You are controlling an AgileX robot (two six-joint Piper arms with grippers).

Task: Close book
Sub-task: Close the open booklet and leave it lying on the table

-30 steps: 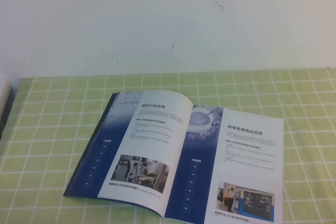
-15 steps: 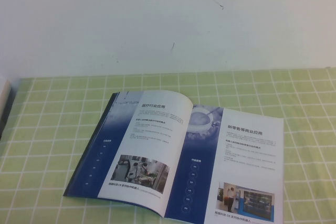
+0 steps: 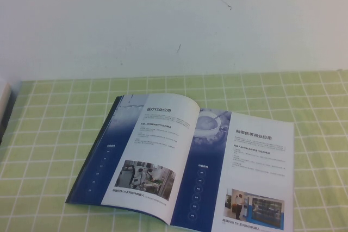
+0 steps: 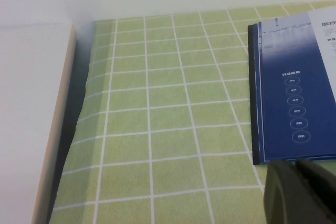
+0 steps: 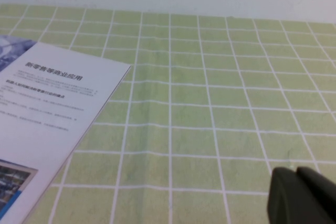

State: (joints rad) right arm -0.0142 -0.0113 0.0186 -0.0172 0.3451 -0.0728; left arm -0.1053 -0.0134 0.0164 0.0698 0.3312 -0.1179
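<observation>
The open blue-and-white glossy book [image 3: 185, 161] lies flat on the green checked surface [image 3: 65, 107], its spine running away from the robot. The left gripper [image 4: 298, 192] hangs just beside the left page's outer edge. It looks nearer than the right gripper [image 5: 300, 195], which is off the right page. I cannot tell whether either gripper is spread.

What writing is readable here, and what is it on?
"医疗行业应用": heading, book's left page.
"新零售等商业应用": heading, right page.
"行业应用": blue strip on the left page.
Small print and round labels: too small to read.
Left gripper, by the book's left edge, and right gripper, over the tablecloth beside its right page: no writing.
</observation>
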